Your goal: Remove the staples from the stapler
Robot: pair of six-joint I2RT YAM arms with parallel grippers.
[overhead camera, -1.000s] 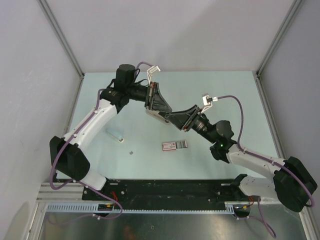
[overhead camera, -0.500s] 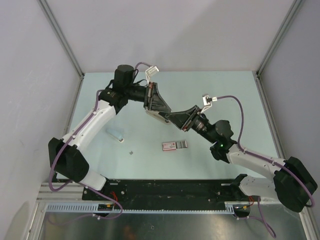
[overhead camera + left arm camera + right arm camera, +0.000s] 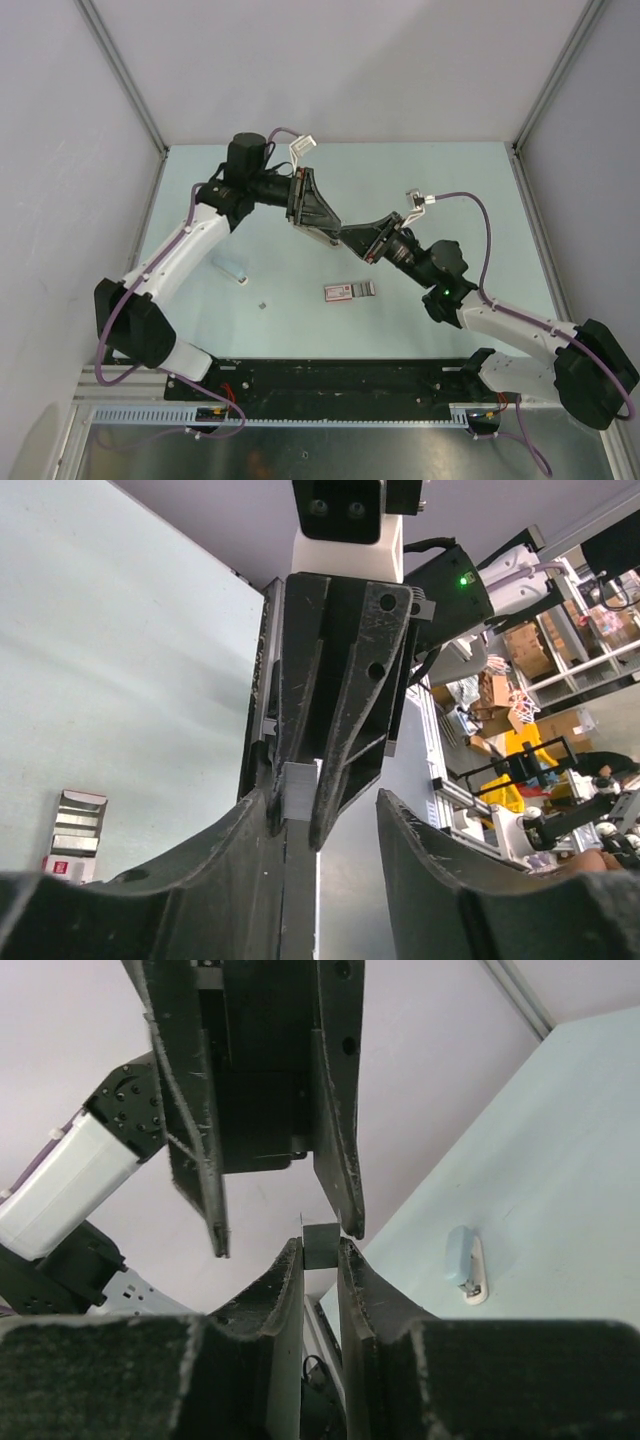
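Near the arm bases the pack of staples (image 3: 350,290) lies flat on the tabletop (image 3: 480,200). It has not moved during the last second, and nothing touches it. A little farther and to the left, the pale grey-blue stapler (image 3: 232,270) also stays where it was. What changed is small and lies farther out, where the two tools meet above the middle of the tabletop: the left arm has swung its elbow slightly to the left, and the meeting point has drifted only a little. The right tool (image 3: 320,1248) is clenched on the end of a thin grey strip (image 3: 300,880). The left tool (image 3: 328,815) stands released, its fingers wide apart, and the strip lies along the inner face of one finger. I cannot tell whether this strip is staples or some other part. In my judgement this means the work is going on with the strip held up between the tools, not on the stapler itself. The pack of staples lies nearer than both tools, slightly to the right of their meeting point, down on the tabletop and well apart from them.
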